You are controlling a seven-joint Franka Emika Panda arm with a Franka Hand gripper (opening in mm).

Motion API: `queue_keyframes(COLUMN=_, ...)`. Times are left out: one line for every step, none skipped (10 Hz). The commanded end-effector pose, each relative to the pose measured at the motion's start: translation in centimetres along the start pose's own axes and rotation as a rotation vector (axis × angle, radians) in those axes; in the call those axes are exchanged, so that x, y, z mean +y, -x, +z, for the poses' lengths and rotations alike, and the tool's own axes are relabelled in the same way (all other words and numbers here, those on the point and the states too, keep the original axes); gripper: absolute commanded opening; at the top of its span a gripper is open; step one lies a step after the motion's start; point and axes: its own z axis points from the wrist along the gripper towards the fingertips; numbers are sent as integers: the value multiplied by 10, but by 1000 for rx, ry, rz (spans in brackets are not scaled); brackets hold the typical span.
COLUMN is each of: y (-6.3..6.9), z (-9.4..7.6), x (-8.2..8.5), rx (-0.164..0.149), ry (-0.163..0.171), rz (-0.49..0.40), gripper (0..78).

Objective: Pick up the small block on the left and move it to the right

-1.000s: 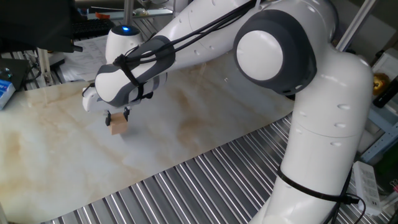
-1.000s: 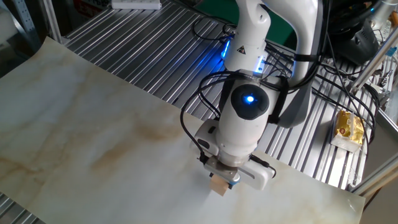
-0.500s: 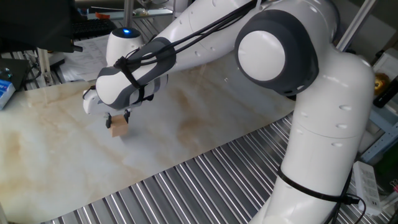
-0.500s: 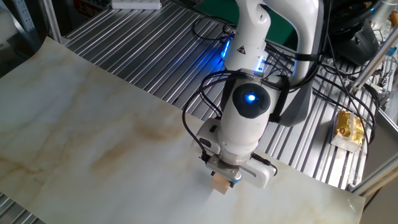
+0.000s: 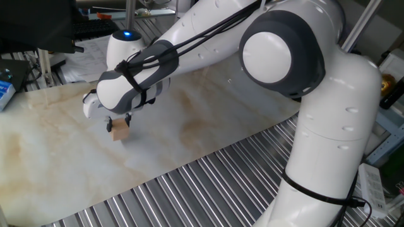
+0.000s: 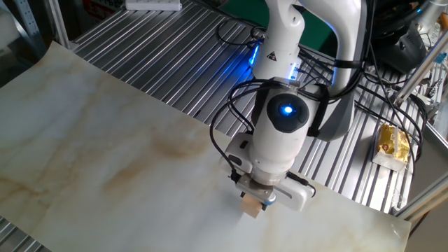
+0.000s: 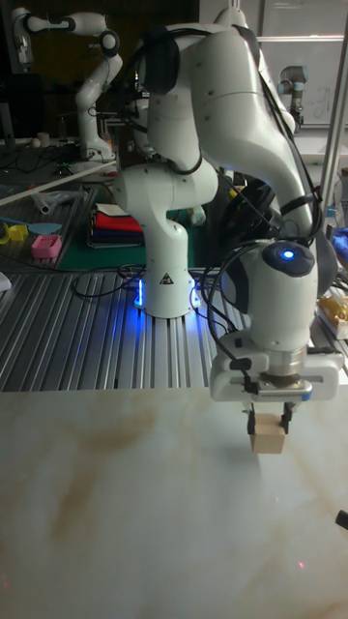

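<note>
block: the small block sits between the tool's fingertips, at or just off the marbled desk; contact with the surface is hard to judge.
tool: the tool is clenched on the small block, fingers dark and short, pointing straight down over it.
change: over the last second the block and tool have moved a little over the desk, at about the same height.
meaning: the pick looks done and the carry seems under way; release is not yet due.
arm: the white arm arcs from its base beyond the desk down to the block.
surroundings: ribbed metal racking borders the desk; no second block shows.
</note>
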Motion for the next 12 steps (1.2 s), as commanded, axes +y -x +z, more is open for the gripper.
queue_keyframes(y=-3, z=0, x=7, rx=-8, ry=-4, rz=9, gripper=12)
queue_keyframes(y=-3, z=0, x=7, rx=-8, ry=-4, rz=9, gripper=12)
queue_keyframes(y=-4, z=1, x=9, rx=-10, ry=-9, rz=10, gripper=12)
queue_keyframes(y=-4, z=1, x=9, rx=-14, ry=-13, rz=9, gripper=12)
queue_keyframes(y=-4, z=1, x=9, rx=-16, ry=-16, rz=3, gripper=12)
queue_keyframes(y=-4, z=1, x=9, rx=-16, ry=-17, rz=-2, gripper=12)
queue_keyframes(y=-4, z=1, x=9, rx=-16, ry=-17, rz=-8, gripper=12)
queue_keyframes(y=-5, z=1, x=9, rx=-14, ry=-14, rz=-18, gripper=12)
queue_keyframes(y=-5, z=1, x=9, rx=-9, ry=-11, rz=-22, gripper=12)
queue_keyframes(y=-4, z=2, x=9, rx=-7, ry=-9, rz=-23, gripper=12)
queue_keyframes(y=-4, z=6, x=9, rx=-8, ry=-8, rz=-26, gripper=12)
queue_keyframes(y=-3, z=6, x=9, rx=-8, ry=-8, rz=-26, gripper=12)
